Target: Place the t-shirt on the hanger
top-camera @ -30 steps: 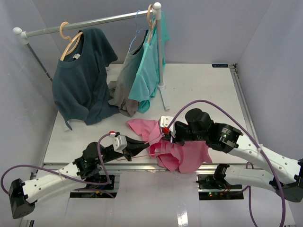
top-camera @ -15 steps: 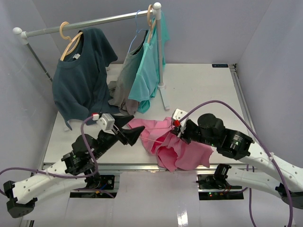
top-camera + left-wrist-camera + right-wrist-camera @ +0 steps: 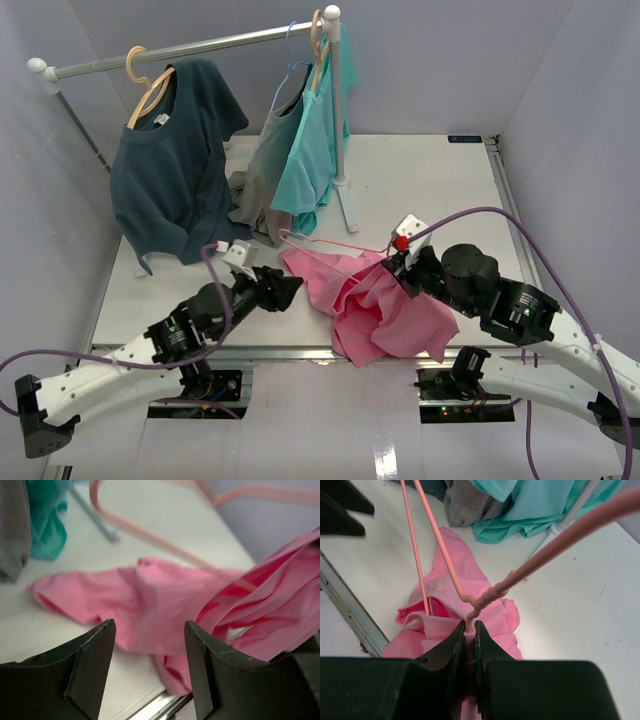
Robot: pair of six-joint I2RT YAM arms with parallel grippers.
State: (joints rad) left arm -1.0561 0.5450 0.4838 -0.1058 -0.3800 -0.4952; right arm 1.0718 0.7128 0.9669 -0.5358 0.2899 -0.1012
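The pink t-shirt (image 3: 385, 310) lies bunched near the table's front edge, with one end stretched flat to the left (image 3: 120, 600). The thin pink hanger (image 3: 330, 243) runs through its collar, and its frame juts out up and left above the table (image 3: 437, 535). My right gripper (image 3: 400, 263) is shut (image 3: 470, 626) on the hanger's twisted neck, with shirt fabric (image 3: 450, 565) pinched in as well. My left gripper (image 3: 288, 290) hovers just left of the shirt. It is open (image 3: 150, 635), with nothing between its fingers.
A clothes rail (image 3: 190, 47) stands at the back. A navy shirt (image 3: 175, 160) hangs on it from a wooden hanger, along with grey (image 3: 262, 190) and turquoise (image 3: 315, 150) shirts. The rail's upright and foot (image 3: 347, 200) stand just behind the hanger. A metal strip marks the table's front edge (image 3: 350, 615).
My left gripper has opened and pulled back slightly to the left. My right gripper has moved right and up with the hanger, so more of its frame shows beyond the shirt.
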